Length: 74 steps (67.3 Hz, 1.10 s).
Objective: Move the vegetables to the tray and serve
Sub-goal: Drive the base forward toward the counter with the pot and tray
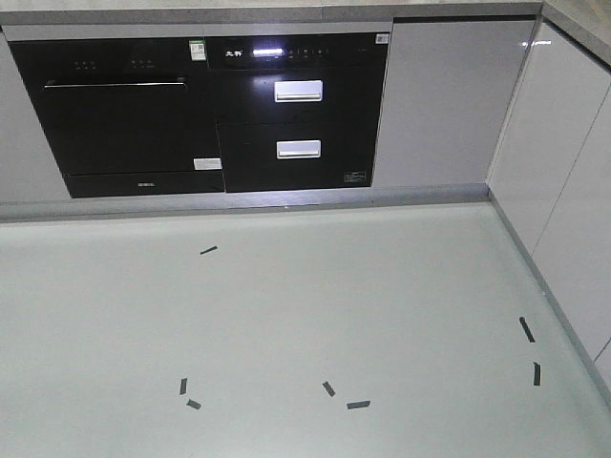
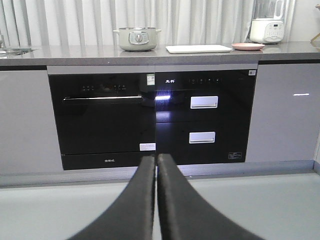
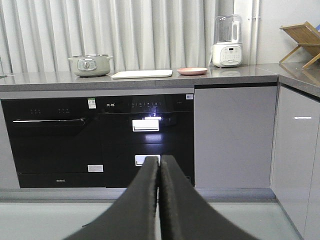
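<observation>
Fingers sit pressed together on both my left gripper [image 2: 156, 157] and my right gripper [image 3: 160, 158] — neither grips anything. I see the tray [image 2: 198, 48] lying flat on the grey counter [image 2: 75, 52], between a pale green pot [image 2: 137, 39] and the pink plate [image 2: 248, 46] — seen edge-on, so I cannot tell what it carries.

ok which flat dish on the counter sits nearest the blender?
The round pink plate, right beside the blender; the white rectangular tray lies beyond it, toward the pot.

Wht tray [image 2: 198, 48] flat on cntr [image 2: 75, 52]
</observation>
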Tool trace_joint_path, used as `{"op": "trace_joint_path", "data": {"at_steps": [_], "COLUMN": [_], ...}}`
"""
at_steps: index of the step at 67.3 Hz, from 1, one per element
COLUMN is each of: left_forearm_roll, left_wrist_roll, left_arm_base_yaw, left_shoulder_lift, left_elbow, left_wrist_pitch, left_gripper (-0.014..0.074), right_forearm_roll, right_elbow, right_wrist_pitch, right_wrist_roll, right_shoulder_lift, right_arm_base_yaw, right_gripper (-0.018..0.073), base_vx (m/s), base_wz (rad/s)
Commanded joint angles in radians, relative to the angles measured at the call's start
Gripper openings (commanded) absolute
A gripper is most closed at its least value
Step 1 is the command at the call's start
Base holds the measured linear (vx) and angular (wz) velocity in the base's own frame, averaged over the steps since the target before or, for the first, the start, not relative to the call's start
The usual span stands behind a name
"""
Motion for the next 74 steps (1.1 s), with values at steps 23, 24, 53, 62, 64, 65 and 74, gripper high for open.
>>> {"op": "trace_joint_path", "data": {"at_steps": [23, 24, 53, 62, 64, 65, 74], "left_forearm_roll": [-0.009, -0.009, -0.009, -0.009, -0.009, -0.009, -0.009], "left_wrist_roll": [-0.008, -0.008, -0.008, -0.008, -0.008, -0.008, -0.008], "left_arm_base_yaw": [-0.007, -0.007, -0.007, -0.007, -0.007, -0.007, -0.007], "left_shoulder_lift": [-0.013, -0.013, -0.013, -0.013, -0.013, -0.013, -0.013], "left_elbow": [0.025, 0.025, 0.025, 0.025, 0.025, 0.025, 0.025], "left_wrist_pitch": [-0.078, -0.078, -0.078, -0.078, -0.078, -0.078, -0.078], "left_gripper": [-0.0007, -0.0007, -0.0007, -0.0007, -0.0007, -0.0007, -0.0007], "right_forearm_roll": [-0.008, -0.008, -0.008, -0.008, -0.008, -0.008, -0.008], "right_elbow": [0.007, 0.007, 0.007, 0.007, 0.007, 0.007, 0.007], "right_wrist_pitch": [-0.075, -0.075, -0.075, -0.075, -0.075, -0.075, -0.075], "right_wrist_roll": [-0.001, -0.001, -0.001, -0.001, -0.001, -0.001, -0.001], "right_shoulder_lift": [-0.004, -0.004, -0.004, -0.004, -0.004, -0.004, -0.004], "right_arm_base_yaw": [0.0, 0.0, 0.0, 0.0, 0.0, 0.0, 0.0], "right_gripper": [-0.0004, -0.0004, -0.0004, -0.0004, -0.0004, -0.0004, -0.0004], "base_vx": [0.0, 0.0, 0.0, 0.0, 0.0, 0.0, 0.01], "base_wz": [0.0, 0.0, 0.0, 0.0, 0.0, 0.0, 0.0]}}
